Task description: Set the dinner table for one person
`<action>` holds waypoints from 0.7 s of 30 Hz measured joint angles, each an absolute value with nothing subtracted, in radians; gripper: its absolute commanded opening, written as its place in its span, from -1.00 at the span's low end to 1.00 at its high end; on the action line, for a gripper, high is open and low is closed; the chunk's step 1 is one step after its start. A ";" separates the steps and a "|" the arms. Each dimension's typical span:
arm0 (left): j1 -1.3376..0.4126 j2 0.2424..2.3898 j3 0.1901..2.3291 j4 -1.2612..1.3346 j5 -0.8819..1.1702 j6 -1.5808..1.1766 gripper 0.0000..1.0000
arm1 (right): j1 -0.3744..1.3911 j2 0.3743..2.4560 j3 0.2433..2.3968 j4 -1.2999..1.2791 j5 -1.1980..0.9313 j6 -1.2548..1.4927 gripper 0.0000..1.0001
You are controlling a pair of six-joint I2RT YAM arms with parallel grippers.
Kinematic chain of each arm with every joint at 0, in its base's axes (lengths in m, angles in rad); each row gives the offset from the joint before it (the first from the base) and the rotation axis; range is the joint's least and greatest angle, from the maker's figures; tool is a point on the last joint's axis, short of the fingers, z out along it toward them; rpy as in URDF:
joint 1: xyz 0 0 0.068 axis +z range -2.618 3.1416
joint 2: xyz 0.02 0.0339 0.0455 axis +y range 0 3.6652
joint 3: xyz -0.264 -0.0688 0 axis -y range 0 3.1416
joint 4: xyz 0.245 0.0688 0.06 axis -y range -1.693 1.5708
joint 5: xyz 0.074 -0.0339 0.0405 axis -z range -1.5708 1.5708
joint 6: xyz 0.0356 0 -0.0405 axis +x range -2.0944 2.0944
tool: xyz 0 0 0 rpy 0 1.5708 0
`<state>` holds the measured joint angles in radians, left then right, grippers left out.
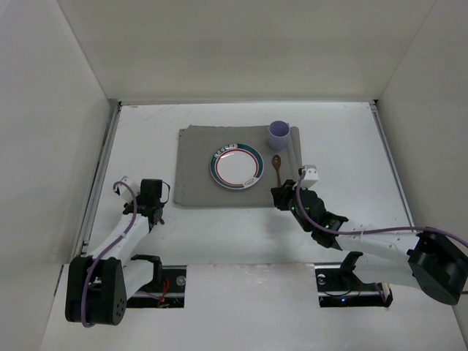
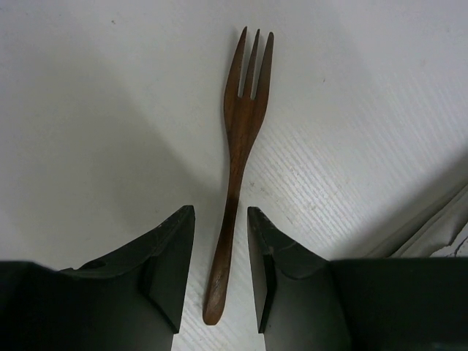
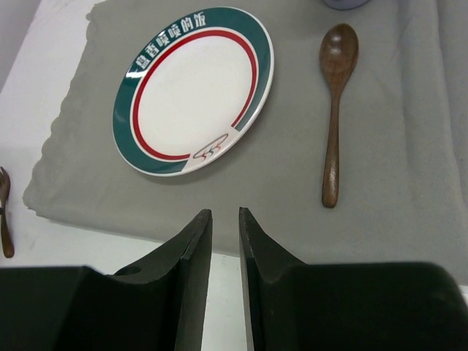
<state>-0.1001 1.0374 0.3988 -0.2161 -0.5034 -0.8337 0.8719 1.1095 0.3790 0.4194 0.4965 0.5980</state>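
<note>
The left end effector (image 2: 221, 210) is standing open astride a dark wooden fork (image 2: 241, 139) lying on the large white counter (image 2: 95, 110); the right end effector (image 3: 224, 212) is hovering slightly parted, empty, beside the grey cloth placemat (image 3: 409, 146) holding a green-rimmed white plate (image 3: 194, 91) bearing white Chinese characters.

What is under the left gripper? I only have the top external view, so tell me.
Observer: A wooden fork lies flat on the dinner table, tines pointing away from the left gripper.
Operator: Report the grip.
Observer: None yet; the handle lies between the fingers with a gap on each side.
Operator: Now check the right gripper.
Observer: The right gripper has nothing between its narrowly parted fingers, which sit over the placemat at its near edge.
</note>
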 measured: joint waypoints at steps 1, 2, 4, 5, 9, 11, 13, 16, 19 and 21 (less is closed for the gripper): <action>-0.097 1.044 0.398 -0.205 -0.500 -0.830 -0.39 | 0.872 1.115 0.381 0.419 0.493 0.598 -0.46; -0.096 1.050 0.398 -0.194 -0.496 -0.826 -0.41 | 0.872 1.118 0.382 0.419 0.490 0.598 -0.46; -0.093 1.064 0.397 -0.173 -0.490 -0.820 -0.48 | 0.872 1.120 0.384 0.419 0.488 0.598 -0.45; -0.092 1.073 0.397 -0.165 -0.487 -0.818 -0.50 | 0.872 1.120 0.384 0.419 0.488 0.598 -0.45; -0.088 1.102 0.397 -0.152 -0.483 -0.810 -0.54 | 0.872 1.120 0.385 0.419 0.481 0.598 -0.26; -0.088 1.107 0.397 -0.146 -0.484 -0.807 -0.58 | 0.872 1.120 0.385 0.419 0.479 0.596 -0.20; -0.086 1.112 0.397 -0.140 -0.487 -0.802 -0.66 | 0.872 1.120 0.385 0.419 0.477 0.595 -0.19; -0.077 1.117 0.397 -0.133 -0.486 -0.795 -0.82 | 0.872 1.120 0.385 0.419 0.477 0.595 -0.16; -0.070 1.117 0.397 -0.131 -0.482 -0.786 -0.91 | 0.872 1.120 0.385 0.419 0.477 0.595 -0.07; -0.072 1.111 0.398 -0.135 -0.480 -0.772 -0.94 | 0.872 1.120 0.385 0.419 0.476 0.596 0.00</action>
<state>-0.0715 1.1107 0.3977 -0.1352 -0.4801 -0.7719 0.8719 1.1198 0.3847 0.4194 0.4755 0.5964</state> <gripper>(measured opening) 0.064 0.468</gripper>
